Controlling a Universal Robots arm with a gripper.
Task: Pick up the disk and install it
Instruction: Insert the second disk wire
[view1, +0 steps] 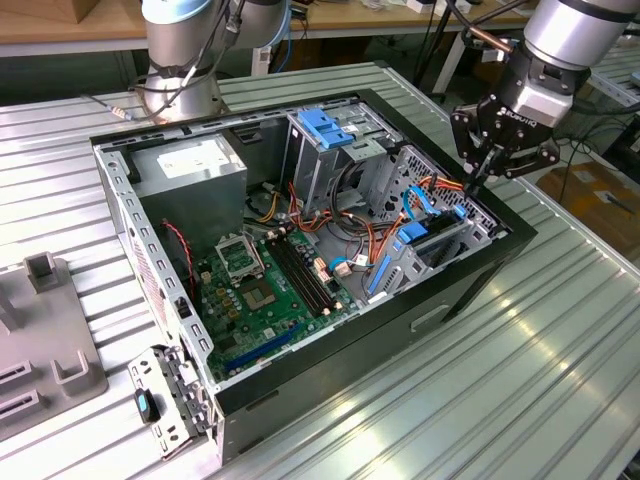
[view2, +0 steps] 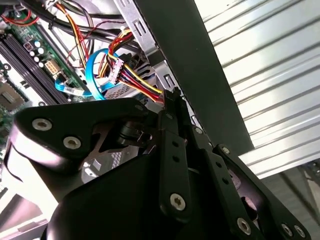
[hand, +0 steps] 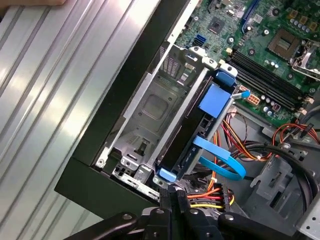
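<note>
Blue-railed disk (hand: 200, 131) edge-on, label hidden, beneath tool (view1: 484, 183).

Disk (hand: 200, 135) seated in drive cage (hand: 150, 115), beside motherboard (view1: 270, 285).

The disk (hand: 200, 131) sits edge-on in its bay, label hidden; the gripper (view2: 172, 100) body hides the bay there.

Only "ROBOTIQ" on the gripper is legible; the white label (view1: 196, 158) on the power-supply box (view1: 190, 172) is unreadable.
</note>
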